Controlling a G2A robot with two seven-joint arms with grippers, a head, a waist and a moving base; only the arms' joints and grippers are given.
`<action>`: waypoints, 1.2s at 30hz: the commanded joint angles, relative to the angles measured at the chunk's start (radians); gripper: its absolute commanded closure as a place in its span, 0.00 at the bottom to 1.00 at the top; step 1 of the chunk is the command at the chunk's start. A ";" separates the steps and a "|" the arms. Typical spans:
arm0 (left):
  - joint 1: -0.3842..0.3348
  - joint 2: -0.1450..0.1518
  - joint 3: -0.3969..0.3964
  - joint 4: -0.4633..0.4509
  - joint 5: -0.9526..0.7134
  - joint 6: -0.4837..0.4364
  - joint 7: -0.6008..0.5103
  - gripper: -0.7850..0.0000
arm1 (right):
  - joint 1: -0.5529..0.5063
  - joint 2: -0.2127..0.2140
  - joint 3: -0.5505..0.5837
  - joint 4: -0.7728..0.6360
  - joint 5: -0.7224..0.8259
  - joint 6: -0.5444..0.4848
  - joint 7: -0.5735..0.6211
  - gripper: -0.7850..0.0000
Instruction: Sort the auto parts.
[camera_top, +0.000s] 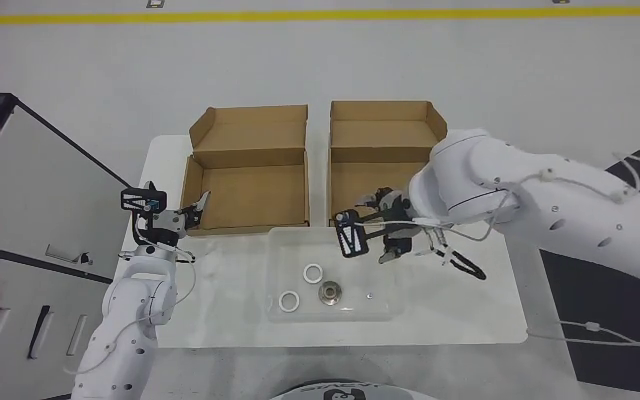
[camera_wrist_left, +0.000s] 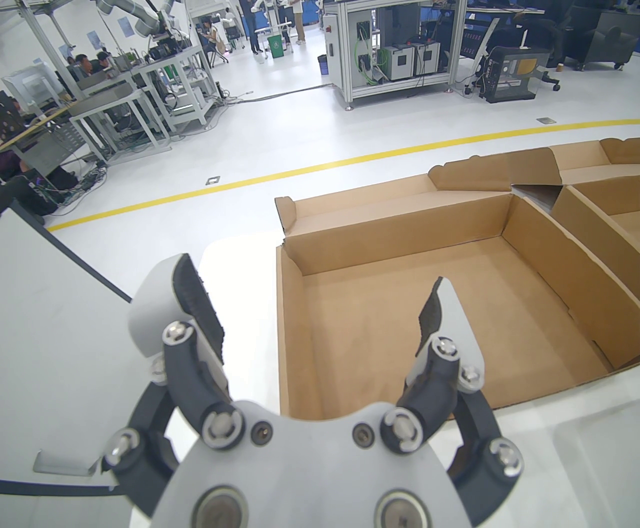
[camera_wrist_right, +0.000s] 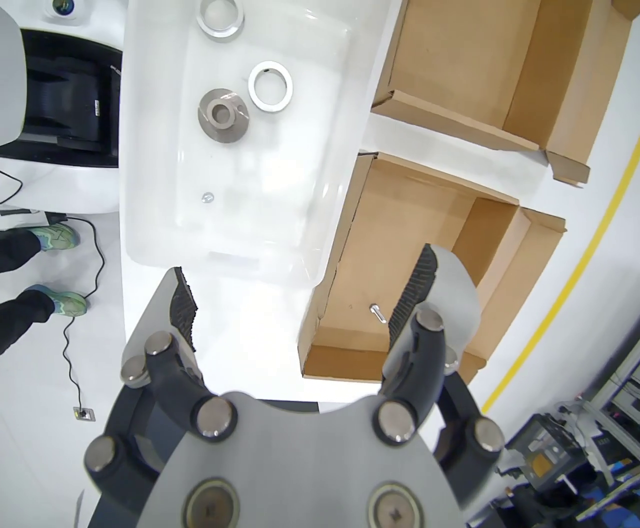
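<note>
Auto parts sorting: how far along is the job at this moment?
Early. Done: one small metal pin lies in the right box. In hand: nothing; the right gripper is open over that box's tray-side edge, the left gripper open by the left box. Left: a white ring, a second white ring, a flanged metal part and a small metal piece in the tray.

The left arm (camera_top: 135, 310) and right arm (camera_top: 520, 195) are glossy white, rounded shells, with thin cables looping off the right one. The left gripper (camera_wrist_left: 314, 290) and right gripper (camera_wrist_right: 305, 267) match: grey metal plate, black curved links, silver screws, and white fingers (camera_wrist_left: 150, 310) with black ribbed pads (camera_wrist_left: 197, 302).
</note>
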 joint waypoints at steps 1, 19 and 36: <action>0.000 0.000 0.000 0.000 0.000 0.000 0.000 0.00 | -0.012 -0.011 0.002 -0.016 0.013 0.014 0.014 0.00; 0.000 0.000 0.000 0.000 0.000 0.000 0.000 0.00 | -0.179 -0.126 0.002 0.023 0.055 0.215 0.216 0.10; 0.000 0.000 0.000 0.000 0.000 0.000 0.000 0.00 | -0.270 -0.181 0.002 0.073 0.032 0.309 0.310 0.51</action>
